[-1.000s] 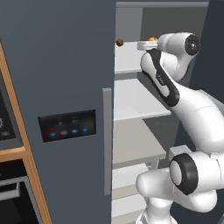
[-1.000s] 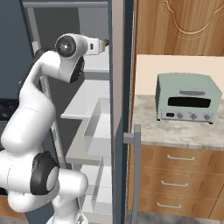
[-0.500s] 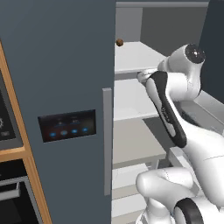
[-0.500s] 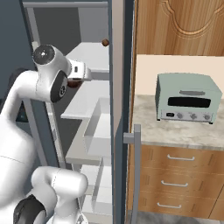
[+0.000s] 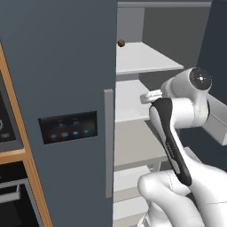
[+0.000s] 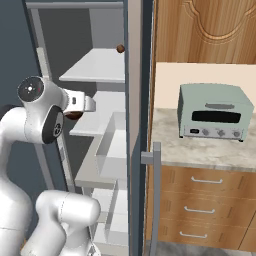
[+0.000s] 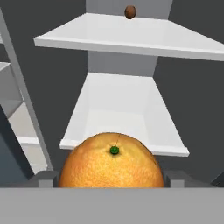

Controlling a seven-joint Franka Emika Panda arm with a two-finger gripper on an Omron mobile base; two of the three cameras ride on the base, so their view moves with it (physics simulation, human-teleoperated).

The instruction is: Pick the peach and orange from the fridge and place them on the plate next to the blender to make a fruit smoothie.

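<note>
In the hand view the orange [image 7: 112, 162], bright with a green stem dot, sits between the fingers of my gripper [image 7: 112, 178], which is shut on it. The open fridge [image 5: 57, 80] is dark slate with white shelves. The small brownish peach [image 7: 130, 12] rests at the back of the top shelf, well above and beyond my hand; it is also in the base views as peach [image 5: 120, 43] and peach [image 6: 120, 48]. From the right, my gripper [image 6: 82, 106] hangs in front of the middle shelf with the orange [image 6: 75, 115] partly hidden under it. The plate and blender are out of view.
The fridge door's long grey handle [image 5: 108, 142] and black lit panel [image 5: 68, 127] stand left of the arm. A second door edge [image 6: 134, 125] with a handle [image 6: 155, 195] is on the right. A pale green toaster [image 6: 212, 117] sits on the counter [image 6: 200, 152] above wooden drawers.
My hand has drawn back from the top shelf and dropped to middle-shelf height, carrying the orange with it. The peach stayed where it was.
</note>
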